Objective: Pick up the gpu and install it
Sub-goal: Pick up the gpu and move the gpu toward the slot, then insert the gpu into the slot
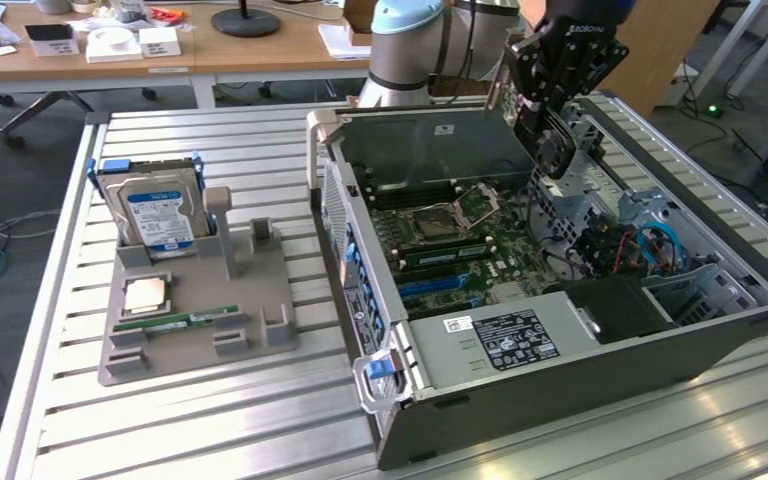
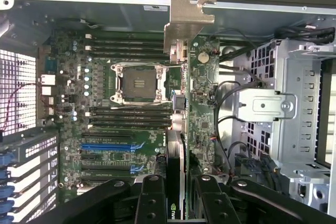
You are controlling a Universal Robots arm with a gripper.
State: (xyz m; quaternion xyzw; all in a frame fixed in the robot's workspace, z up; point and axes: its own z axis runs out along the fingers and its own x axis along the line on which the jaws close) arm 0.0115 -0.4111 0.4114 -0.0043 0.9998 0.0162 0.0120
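Note:
The gpu (image 2: 176, 150) hangs edge-on between my fingers, its silver metal end bracket (image 2: 185, 22) pointing away from the wrist. My gripper (image 2: 177, 184) is shut on the gpu, one black finger on each face. In the exterior view the gripper (image 1: 548, 112) holds the dark card (image 1: 554, 152) above the far side of the open computer case (image 1: 558, 385), over the motherboard (image 1: 444, 235). Blue expansion slots (image 2: 113, 145) lie on the board, off to one side of the card.
On the exterior view's left, a grey holder tray (image 1: 197, 320) carries a silver hard drive with a blue label (image 1: 157, 215), a CPU (image 1: 144, 293) and a green RAM stick (image 1: 177, 322). A metal drive cage (image 2: 283, 108) and cables (image 1: 644, 245) stand beside the card inside the case.

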